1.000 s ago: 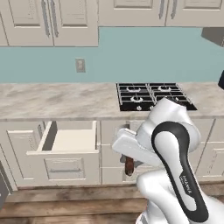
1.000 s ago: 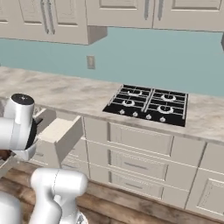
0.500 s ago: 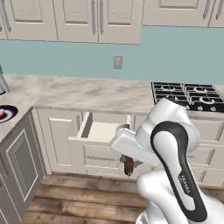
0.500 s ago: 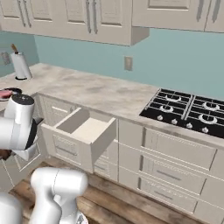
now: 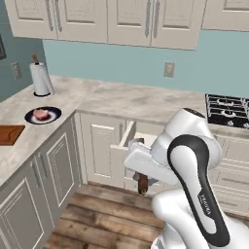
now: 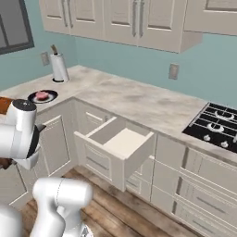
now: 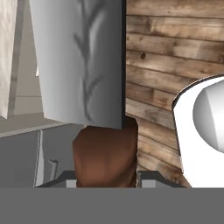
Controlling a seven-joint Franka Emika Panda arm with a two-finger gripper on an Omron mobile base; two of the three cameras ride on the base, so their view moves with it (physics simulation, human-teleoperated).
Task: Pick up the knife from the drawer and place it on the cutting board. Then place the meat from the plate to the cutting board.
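Observation:
My gripper (image 7: 106, 180) is shut on the dark reddish-brown handle of the knife (image 7: 78, 61), whose broad silver-grey blade points away from the hand over the wooden floor. From the left base, the gripper (image 5: 140, 175) hangs low in front of the open cream drawer (image 5: 127, 142) with the knife handle (image 5: 143, 185) sticking out below. The drawer (image 6: 98, 157) stands pulled out with a pale inside. At the far left, on the corner counter, lies the reddish-brown cutting board (image 5: 8, 134). Beyond it the pinkish meat (image 5: 40, 114) (image 6: 41, 95) rests on a dark plate (image 5: 54, 115).
A paper towel roll (image 5: 41, 78) (image 6: 59, 67) stands in the counter's back corner. A black gas stove (image 5: 227, 109) (image 6: 217, 125) sits at the right. Cream cabinets line the wall below and above the marble counter (image 5: 121, 99). My own white arm fills the lower side of both base views.
Both base views have swung left with the base, so the stove slid right and the corner counter with plate and board came into view. The knife stays in the same grip.

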